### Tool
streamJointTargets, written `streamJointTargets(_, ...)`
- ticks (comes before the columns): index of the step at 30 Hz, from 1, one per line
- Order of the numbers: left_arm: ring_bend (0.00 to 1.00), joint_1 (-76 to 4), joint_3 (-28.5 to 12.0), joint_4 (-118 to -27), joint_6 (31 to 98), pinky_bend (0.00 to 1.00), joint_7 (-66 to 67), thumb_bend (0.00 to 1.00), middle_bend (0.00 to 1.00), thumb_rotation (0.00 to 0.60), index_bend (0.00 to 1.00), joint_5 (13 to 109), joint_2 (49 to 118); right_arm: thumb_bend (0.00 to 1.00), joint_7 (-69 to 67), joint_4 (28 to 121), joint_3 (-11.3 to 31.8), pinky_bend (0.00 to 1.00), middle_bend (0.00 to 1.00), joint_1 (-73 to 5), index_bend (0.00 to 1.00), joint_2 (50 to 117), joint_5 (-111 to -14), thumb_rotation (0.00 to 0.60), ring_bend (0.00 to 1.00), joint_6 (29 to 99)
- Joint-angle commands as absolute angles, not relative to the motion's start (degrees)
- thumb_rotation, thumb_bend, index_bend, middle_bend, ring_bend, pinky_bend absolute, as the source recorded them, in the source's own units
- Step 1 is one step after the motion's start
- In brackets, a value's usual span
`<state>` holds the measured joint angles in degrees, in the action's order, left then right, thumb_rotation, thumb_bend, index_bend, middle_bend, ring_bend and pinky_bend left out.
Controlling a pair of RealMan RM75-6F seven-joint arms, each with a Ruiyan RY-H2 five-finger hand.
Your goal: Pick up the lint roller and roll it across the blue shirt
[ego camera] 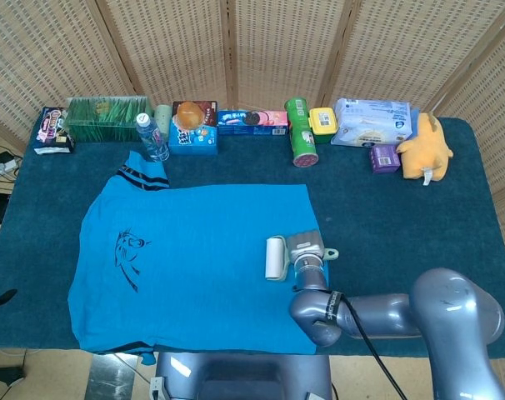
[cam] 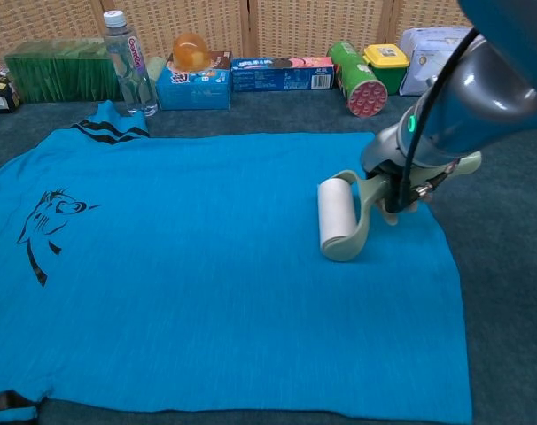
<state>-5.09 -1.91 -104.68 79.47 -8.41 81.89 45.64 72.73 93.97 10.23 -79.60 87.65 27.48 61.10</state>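
The blue shirt (ego camera: 194, 258) (cam: 198, 266) lies flat on the dark table, a black print on its left part. The lint roller (ego camera: 277, 257) (cam: 337, 217), a white drum in a pale green frame, rests on the shirt's right part. My right hand (ego camera: 307, 250) (cam: 401, 181) grips the roller's handle from the right, just inside the shirt's right edge. The fingers around the handle are mostly hidden by the wrist. Of my left hand only a dark finger shows, at the head view's left edge.
Along the table's back edge stand a water bottle (ego camera: 152, 136), a green box (ego camera: 107, 118), snack boxes (ego camera: 251, 120), a green can (ego camera: 300, 133), a tissue pack (ego camera: 372, 122) and a yellow plush toy (ego camera: 427, 147). The table (ego camera: 402, 208) is bare right of the shirt.
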Motion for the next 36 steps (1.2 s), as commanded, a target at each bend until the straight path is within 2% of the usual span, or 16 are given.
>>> streamJointTargets(1, 0.00, -5.18, -1.96, -104.75, 79.35, 0.08, -8.22, 0.13, 0.00, 0.600, 0.00, 81.71, 45.65, 1.00, 74.12, 94.63, 8.88, 1.00, 0.79, -78.47, 0.74, 86.33, 27.07, 0.600, 0.78, 61.81)
streamJointTargets(6, 0.00, -5.76, -2.13, -105.18, 78.30, 0.08, -6.99, 0.13, 0.00, 0.600, 0.00, 80.84, 45.83, 1.00, 75.53, 94.07, 6.93, 1.00, 0.79, -75.74, 0.74, 83.78, 26.16, 0.600, 0.78, 61.07)
streamJointTargets(14, 0.00, -6.37, -2.43, -105.73, 77.33, 0.08, -6.15, 0.13, 0.00, 0.600, 0.00, 79.79, 45.83, 1.00, 77.06, 93.22, 8.19, 1.00, 0.79, -74.97, 0.74, 83.13, 26.50, 0.600, 0.78, 59.54)
streamJointTargets(24, 0.00, -7.44, -2.90, -104.83, 74.90, 0.08, -9.18, 0.13, 0.00, 0.600, 0.00, 78.58, 44.84, 1.00, 83.14, 86.90, 13.76, 1.00, 0.79, -79.96, 0.74, 92.92, 31.32, 0.600, 0.78, 63.20)
streamJointTargets(36, 0.00, -6.95, -2.35, -103.74, 75.60, 0.08, -12.10, 0.13, 0.00, 0.600, 0.00, 80.54, 44.36, 1.00, 87.28, 80.31, 21.60, 1.00, 0.79, -83.44, 0.74, 103.13, 31.53, 0.600, 0.78, 68.92)
